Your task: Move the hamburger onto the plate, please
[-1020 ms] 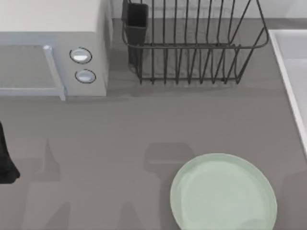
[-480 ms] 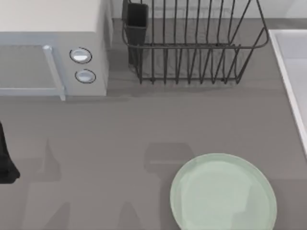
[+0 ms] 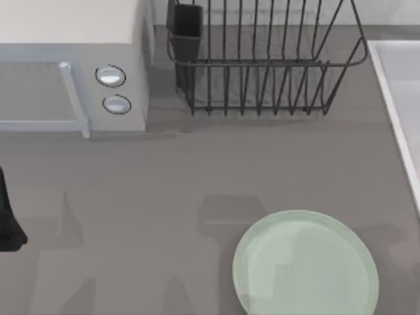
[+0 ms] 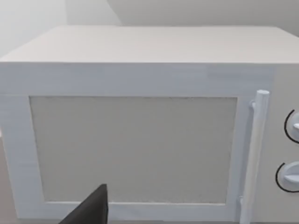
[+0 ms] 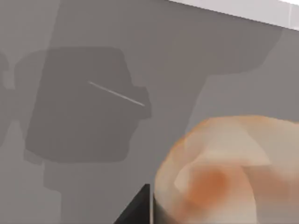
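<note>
**Hamburger carried close under right wrist; plate waiting bare**

In my right wrist view the hamburger (image 5: pixel 224 172) sat very close to the camera, above the grey table (image 3: pixel 164 184). I judged it was being carried by the right arm, since nothing else accounted for its position. A dark sliver beside it may have been a finger; I could not tell how far the fingers were open.

The hamburger was rounded, with a tan bun and orange and whitish patches. The plate (image 3: pixel 262 236) lay near the top view's lower right, round, pale mint, smooth, with a shallow raised rim.

My left arm (image 3: pixel 8 220) stood parked at the table's left edge, facing the boxy white microwave (image 4: pixel 140 140). A dark wire dish rack (image 3: pixel 262 65) stood behind.
</note>
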You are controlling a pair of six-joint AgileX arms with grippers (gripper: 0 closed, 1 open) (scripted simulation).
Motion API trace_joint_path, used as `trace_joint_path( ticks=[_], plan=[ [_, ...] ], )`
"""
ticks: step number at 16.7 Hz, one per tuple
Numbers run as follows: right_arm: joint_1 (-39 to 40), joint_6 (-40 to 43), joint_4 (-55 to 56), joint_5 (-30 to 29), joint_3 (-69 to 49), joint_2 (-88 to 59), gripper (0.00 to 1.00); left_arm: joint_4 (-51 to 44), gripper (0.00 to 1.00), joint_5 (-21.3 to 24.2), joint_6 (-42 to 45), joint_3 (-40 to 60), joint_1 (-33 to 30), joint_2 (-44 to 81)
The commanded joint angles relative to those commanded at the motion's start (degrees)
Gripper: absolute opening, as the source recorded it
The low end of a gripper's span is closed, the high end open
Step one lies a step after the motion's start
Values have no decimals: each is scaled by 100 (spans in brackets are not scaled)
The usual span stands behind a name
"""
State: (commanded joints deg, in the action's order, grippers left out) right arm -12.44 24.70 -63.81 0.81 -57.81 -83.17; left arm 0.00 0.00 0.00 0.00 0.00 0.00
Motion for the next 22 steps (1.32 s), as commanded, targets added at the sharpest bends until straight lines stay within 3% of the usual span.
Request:
trace_joint_path(
  ticks=[9,12,15,22],
  plan=[
    [4058,1562,195,86,-770,-1146,0,0,100,0,0,0,0,0],
    [5047,1969,340,83,-958,-1355,0,0,100,0,0,0,0,0],
    [5488,2174,444,66,-1043,-1429,0,0,100,0,0,0,0,0],
    [5494,2164,541,67,-947,-1447,0,0,100,0,0,0,0,0]
  ],
)
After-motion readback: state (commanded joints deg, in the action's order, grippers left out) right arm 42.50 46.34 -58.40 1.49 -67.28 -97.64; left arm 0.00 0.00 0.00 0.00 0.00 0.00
